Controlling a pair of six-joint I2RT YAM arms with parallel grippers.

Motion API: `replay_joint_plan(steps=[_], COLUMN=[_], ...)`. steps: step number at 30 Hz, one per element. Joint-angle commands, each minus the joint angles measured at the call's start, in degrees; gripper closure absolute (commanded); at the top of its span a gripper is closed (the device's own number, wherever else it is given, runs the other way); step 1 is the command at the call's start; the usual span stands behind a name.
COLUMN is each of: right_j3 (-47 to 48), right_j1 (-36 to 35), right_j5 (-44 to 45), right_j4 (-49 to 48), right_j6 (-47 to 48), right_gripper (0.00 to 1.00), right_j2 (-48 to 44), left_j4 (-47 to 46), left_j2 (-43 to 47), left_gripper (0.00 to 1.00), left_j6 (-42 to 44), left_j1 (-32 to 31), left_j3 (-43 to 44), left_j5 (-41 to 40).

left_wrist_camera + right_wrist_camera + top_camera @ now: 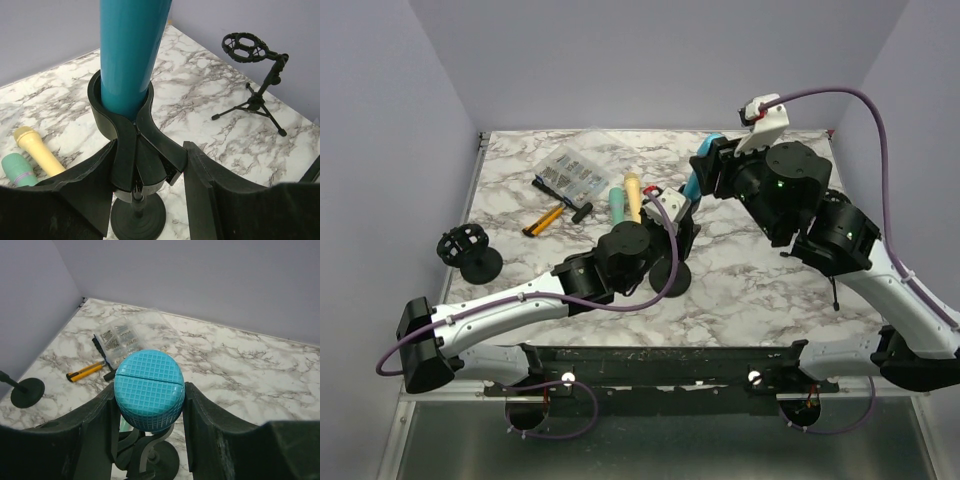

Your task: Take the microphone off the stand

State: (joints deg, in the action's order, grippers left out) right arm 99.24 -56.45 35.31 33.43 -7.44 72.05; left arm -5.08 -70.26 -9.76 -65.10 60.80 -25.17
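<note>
Teal plastic marks the task's microphone [698,172], which sits in the stand [670,272] at the middle of the marble table [760,290].

Left of the stand lie a green microphone [617,203] and a yellow microphone [633,195], flat and apart from it. They play no part in the move.

The left gripper [149,165] reaches the stand from the left and is clamped low on the clip [135,135]. One finger presses each side of the clip, well above the round base [137,220].

The microphone's body [131,50] drops into the clip's ring from above. Its long axis runs close to upright, tail down through the ring and head up, away from the base.

The right gripper [149,401] comes in from the right and above. Its fingers [102,420] are closed against both sides of the gridded head [149,385], so the right arm holds the microphone's top end and the left arm braces what holds its bottom end.

The release probably turns on that axis. The body looks free to leave only by sliding upward along its own length, away from the left gripper. A sideways pull would likely bind in the ring or tip the stand.
</note>
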Motion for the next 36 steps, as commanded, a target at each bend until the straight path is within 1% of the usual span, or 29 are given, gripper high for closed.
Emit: replay_joint_plan(steps=[1,5,8,10,13,17,23,26,28,30,32,36], right_j3=[4.36,5.4,5.7,5.76,6.78,6.87,-0.99,-5.13,-7.03,-8.15,-8.3,-8.69], right_j1=[-0.28,-0.29,-0.24,-0.25,-0.27,-0.32,-0.26,-0.2,-0.12,1.16,4.4,15.16], right_j5=[3.35,0.21,-2.51,-2.32,0.12,6.69,18.49,20.65,20.61,18.5,13.57,-5.15], right_j4=[-4.32,-5.13,-4.87,-5.03,-5.11,-6.58,-12.76,-13.15,-12.46,-11.25,-8.75,-3.51], right_j6=[0.84,-0.14,0.36,0.89,2.17,5.97,14.15,15.22,14.05,12.04,8.66,0.66], right_gripper=[0.99,0.99,0.99,0.99,0.99,0.99,0.99,0.99,0.99,0.99,0.99,0.99], right_j2=[-6.0,-6.46,-5.26,-4.98,-4.92,-5.86,-7.42,-5.74,-4.39,-2.93,-0.91,4.48], left_j4=[2.6,2.95,4.93,6.98,6.72,7.96,9.14,10.62,12.0,14.08,16.26,19.91], left_j2=[2.09,1.99,0.36,-0.23,0.78,2.82,8.36,11.58,13.79,15.96,18.31,22.6], left_gripper=[1.0,1.0,1.0,1.0,1.0,1.0,1.0,1.0,1.0,1.0,1.0,1.0], left_j6=[-0.63,-0.79,-1.21,-2.03,-2.37,-1.31,1.25,1.66,1.84,1.85,1.87,1.85], left_j1=[0.9,1.11,1.63,2.06,2.59,2.96,3.14,3.38,3.71,4.14,4.28,4.76], left_j3=[-2.21,-2.08,0.59,1.72,0.69,-0.93,-3.97,-5.3,-5.84,-5.95,-5.95,-6.42], left_j5=[0.39,2.52,6.15,7.71,8.44,7.73,7.21,5.07,3.65,2.9,2.12,0.53])
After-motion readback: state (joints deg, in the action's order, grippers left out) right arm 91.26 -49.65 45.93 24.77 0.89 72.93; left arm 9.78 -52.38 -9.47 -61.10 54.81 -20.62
